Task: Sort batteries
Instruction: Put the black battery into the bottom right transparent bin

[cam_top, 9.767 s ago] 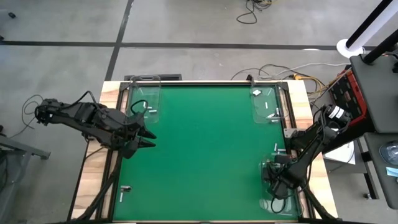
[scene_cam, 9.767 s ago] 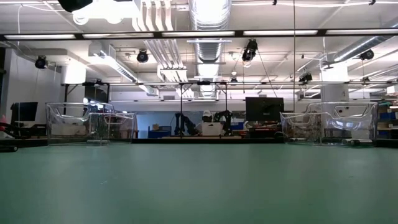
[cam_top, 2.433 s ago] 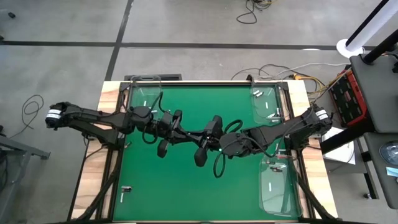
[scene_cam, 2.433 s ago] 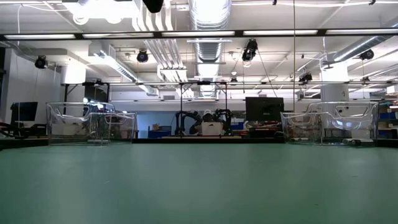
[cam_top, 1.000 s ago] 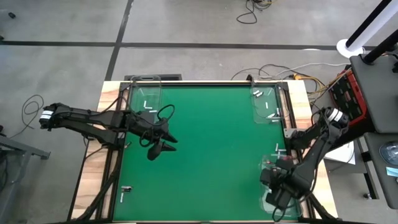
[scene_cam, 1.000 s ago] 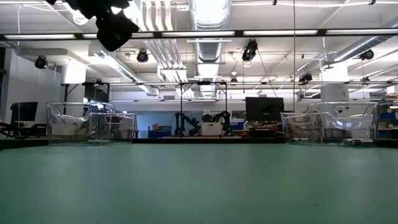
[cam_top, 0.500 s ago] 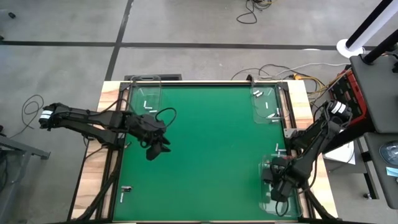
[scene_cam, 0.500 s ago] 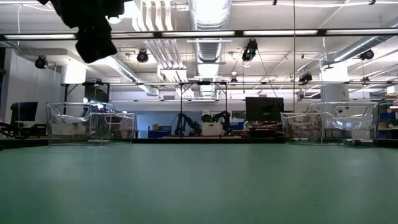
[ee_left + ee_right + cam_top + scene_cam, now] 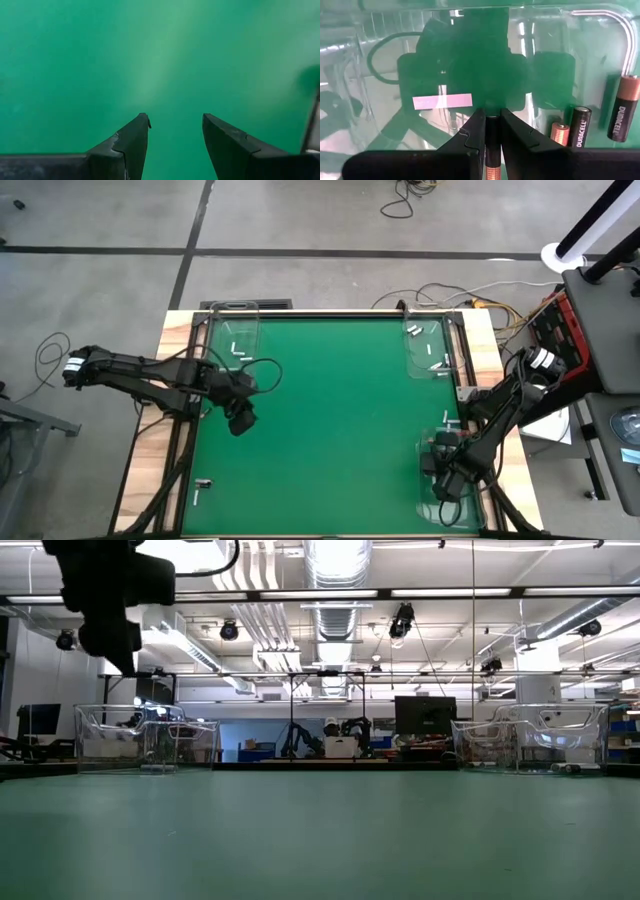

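My right gripper (image 9: pixel 446 483) hangs over the clear near-right tray (image 9: pixel 455 512), shut on a dark battery (image 9: pixel 492 131). Three more batteries (image 9: pixel 580 127) lie on that tray's floor beside it. My left gripper (image 9: pixel 238 423) stands open above the bare green mat (image 9: pixel 75 60) at the table's left, with nothing between its fingers. White batteries lie in the far-left tray (image 9: pixel 233 348) and the far-right tray (image 9: pixel 430 356). My right gripper pinches the dark battery between its two fingers, which lie along its black body (image 9: pixel 492 125). The copper end (image 9: pixel 492 172) points back toward the wrist. The fingers point down into the tray. Whether the battery's far end touches the tray floor, I cannot tell.
Two small batteries (image 9: pixel 199 488) lie at the table's near-left edge beside the mat. The clear trays (image 9: pixel 145 740) rise as low walls at the far corners. The middle of the mat (image 9: pixel 330 420) is open green surface. Wooden rails (image 9: pixel 150 440) border the mat.
My left gripper has gone toward the table's left edge, staying open above the mat. My right gripper has shifted a little toward the far edge over the near-right tray, still shut on the battery.
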